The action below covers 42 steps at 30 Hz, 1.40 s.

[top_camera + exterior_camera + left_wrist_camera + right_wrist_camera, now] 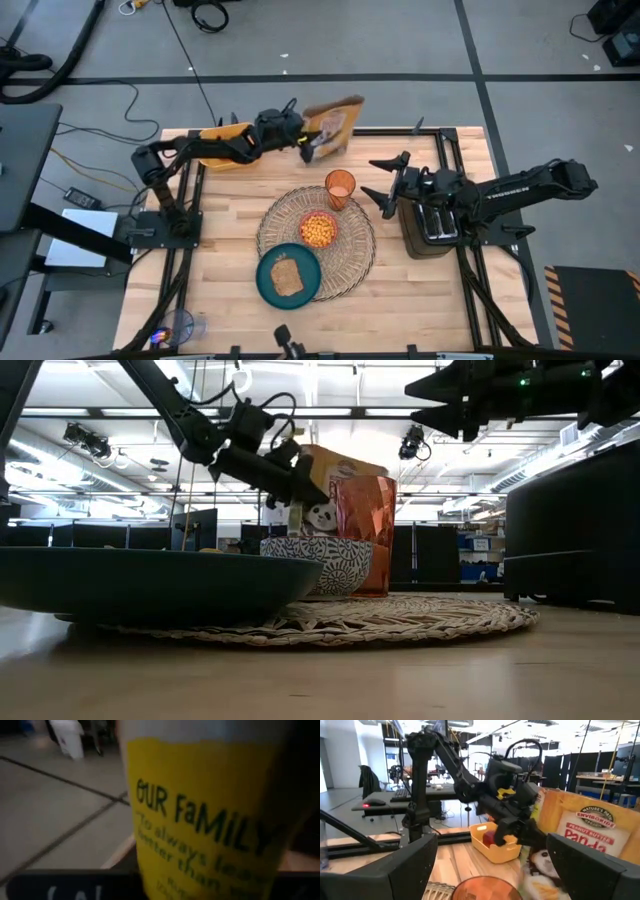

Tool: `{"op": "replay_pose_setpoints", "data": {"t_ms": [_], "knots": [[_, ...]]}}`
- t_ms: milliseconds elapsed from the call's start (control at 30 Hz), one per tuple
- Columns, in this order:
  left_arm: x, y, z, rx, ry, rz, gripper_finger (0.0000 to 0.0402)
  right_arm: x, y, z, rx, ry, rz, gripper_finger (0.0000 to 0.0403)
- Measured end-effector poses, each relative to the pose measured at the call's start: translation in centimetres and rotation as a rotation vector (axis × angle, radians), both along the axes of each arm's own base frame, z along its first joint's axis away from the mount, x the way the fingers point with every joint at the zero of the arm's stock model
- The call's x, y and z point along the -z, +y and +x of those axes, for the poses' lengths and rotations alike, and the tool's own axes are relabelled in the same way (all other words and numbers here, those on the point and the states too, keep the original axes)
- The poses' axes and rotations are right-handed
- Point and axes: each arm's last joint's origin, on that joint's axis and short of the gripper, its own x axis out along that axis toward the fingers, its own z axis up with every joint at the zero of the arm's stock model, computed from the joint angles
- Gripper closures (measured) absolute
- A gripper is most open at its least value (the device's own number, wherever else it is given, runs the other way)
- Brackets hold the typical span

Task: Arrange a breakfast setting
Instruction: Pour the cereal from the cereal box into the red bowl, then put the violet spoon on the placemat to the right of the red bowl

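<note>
Cereal box (333, 122), yellow bin (222, 146), black toaster (432, 225)

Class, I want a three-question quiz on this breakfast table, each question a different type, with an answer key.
1. True or false: the left gripper holds a cereal box above the table's far edge.
2. Multiple choice: what lies on the teal plate? A) an apple B) toast C) a spoon
3. Fill in: the orange cup stands at the far edge of the round woven ____.

Key
1. True. The fingers grip the box, which is tilted in the air.
2. B. The toast sits in the middle of the plate.
3. Placemat. The bowl of cereal sits on it too. The right gripper waits open above the toaster.
</note>
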Motion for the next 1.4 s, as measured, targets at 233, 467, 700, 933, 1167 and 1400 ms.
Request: {"op": "replay_pose_setpoints", "data": {"t_ms": [233, 467, 700, 933, 1167, 1400], "knots": [[-0.1, -0.7, -0.4, -0.074, 0.111, -0.006, 0.031, 0.4, 0.0, 0.0, -0.002, 0.04, 0.008, 0.0021], [0.2, -0.8, -1.0, -0.082, 0.187, -0.046, 0.0305, 1.0, 0.3, 0.1, -0.022, 0.091, 0.038, 0.0021], [-0.9, -1.8, -2.6, -0.063, 0.3, -0.079, 0.0236, 0.1, 0.8, 0.5, -0.048, 0.151, 0.047, 0.0021], [-2.5, -3.2, -4.7, -0.048, 0.405, -0.126, 0.017, -1.5, 1.0, 1.1, -0.055, 0.246, 0.053, 0.0021], [-4.2, -4.8, -6.7, -0.052, 0.449, -0.189, 0.0162, -2.2, 1.0, 1.2, -0.057, 0.258, 0.048, 0.0021], [-7.6, -9.1, -8.6, 0.019, 0.408, -0.211, 0.0162, -2.4, 1.0, 1.3, -0.057, 0.256, 0.02, 0.0021]]}}
